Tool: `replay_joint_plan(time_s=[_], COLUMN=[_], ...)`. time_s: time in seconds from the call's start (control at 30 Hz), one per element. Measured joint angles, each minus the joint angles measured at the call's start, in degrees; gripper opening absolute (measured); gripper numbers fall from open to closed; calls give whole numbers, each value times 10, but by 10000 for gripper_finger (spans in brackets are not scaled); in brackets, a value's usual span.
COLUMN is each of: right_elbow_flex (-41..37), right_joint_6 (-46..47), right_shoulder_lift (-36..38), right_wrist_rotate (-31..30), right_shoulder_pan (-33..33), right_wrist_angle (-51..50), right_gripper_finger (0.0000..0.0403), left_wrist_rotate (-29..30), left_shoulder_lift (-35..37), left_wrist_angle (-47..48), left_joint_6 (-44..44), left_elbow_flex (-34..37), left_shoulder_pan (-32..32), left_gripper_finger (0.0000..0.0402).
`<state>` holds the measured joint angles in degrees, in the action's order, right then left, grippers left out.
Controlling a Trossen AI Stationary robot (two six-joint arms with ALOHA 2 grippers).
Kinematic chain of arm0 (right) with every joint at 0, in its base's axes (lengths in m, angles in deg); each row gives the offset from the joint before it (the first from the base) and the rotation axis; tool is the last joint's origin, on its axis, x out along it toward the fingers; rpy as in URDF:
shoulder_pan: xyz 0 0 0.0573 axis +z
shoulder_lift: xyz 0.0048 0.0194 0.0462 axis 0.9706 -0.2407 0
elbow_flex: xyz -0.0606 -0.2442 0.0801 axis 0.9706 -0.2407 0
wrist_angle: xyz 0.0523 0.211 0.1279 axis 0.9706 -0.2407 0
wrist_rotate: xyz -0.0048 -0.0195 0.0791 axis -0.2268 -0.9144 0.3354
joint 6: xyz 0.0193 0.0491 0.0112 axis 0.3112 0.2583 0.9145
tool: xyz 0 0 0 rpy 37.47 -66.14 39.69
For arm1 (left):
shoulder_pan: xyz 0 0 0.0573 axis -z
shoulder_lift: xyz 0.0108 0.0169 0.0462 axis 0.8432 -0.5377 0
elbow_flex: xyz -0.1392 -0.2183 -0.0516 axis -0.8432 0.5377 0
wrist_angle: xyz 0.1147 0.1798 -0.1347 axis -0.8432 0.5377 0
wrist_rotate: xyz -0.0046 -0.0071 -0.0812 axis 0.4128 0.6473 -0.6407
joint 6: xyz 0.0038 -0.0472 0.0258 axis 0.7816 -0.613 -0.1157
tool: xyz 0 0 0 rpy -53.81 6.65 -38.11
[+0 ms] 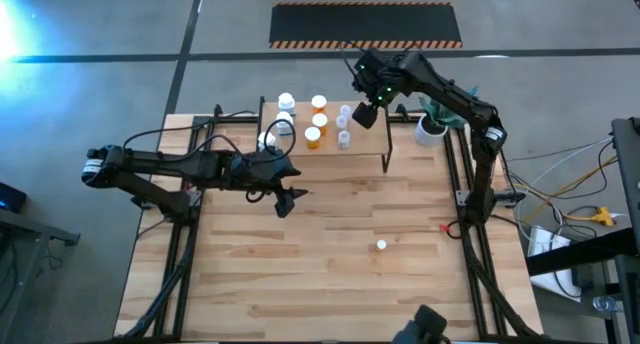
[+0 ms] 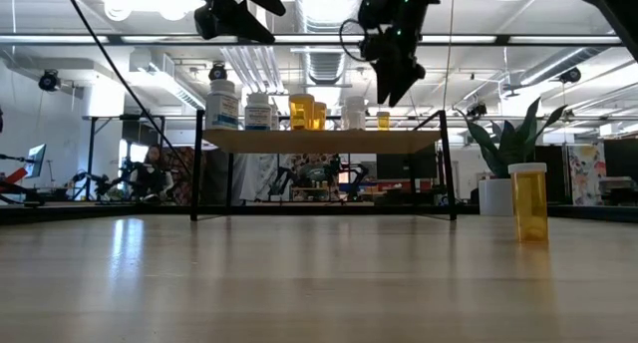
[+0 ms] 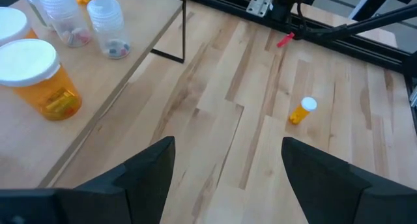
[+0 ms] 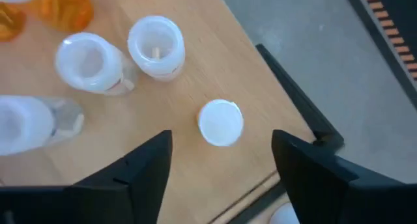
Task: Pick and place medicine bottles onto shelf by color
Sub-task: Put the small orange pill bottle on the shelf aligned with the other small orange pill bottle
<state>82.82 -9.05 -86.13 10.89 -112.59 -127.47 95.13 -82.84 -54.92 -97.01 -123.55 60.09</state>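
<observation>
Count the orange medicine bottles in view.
4. Three orange bottles stand in a line on the shelf. The fourth stands alone on the table. The right arm may hide more.

A robotics lab or workshop is showing here: exposed ducts (image 2: 319,59) and strip lights are running under an open ceiling, a concrete floor (image 1: 120,24) with a hazard-striped mat (image 1: 366,26) is lying around the counter (image 1: 330,254), and other black rigs (image 2: 110,173) are standing beyond.
</observation>
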Motion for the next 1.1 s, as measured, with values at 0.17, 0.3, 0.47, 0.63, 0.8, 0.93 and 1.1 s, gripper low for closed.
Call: replay_joint_plan(time_s=[0.17,0.3,0.47,0.63,0.8,0.93,1.1], right_elbow_flex=[-1,-40,-185,-356,-479,-544,-595], right_joint_6=[59,94,112,203,260,267,269], right_shoulder_lift=[43,101,204,293,325,315,280], right_wrist_rotate=[-1,31,49,78,109,109,89], right_shoulder_pan=[8,60,194,342,466,522,533], right_wrist_angle=[-15,-12,10,74,154,244,297], right_gripper_finger=[264,259,245,237,243,265,299], left_wrist_rotate=[1,28,32,32,32,25,12], left_shoulder_lift=[4,30,60,78,76,67,58], left_wrist_angle=[19,45,51,51,46,46,46], left_joint_6=[5,13,49,77,80,79,75], left_elbow_flex=[0,-1,-1,-1,0,0,0], left_shoulder_pan=[-1,-11,-30,-43,-44,-44,-44], left_gripper_finger=[265,265,265,265,265,265,265])
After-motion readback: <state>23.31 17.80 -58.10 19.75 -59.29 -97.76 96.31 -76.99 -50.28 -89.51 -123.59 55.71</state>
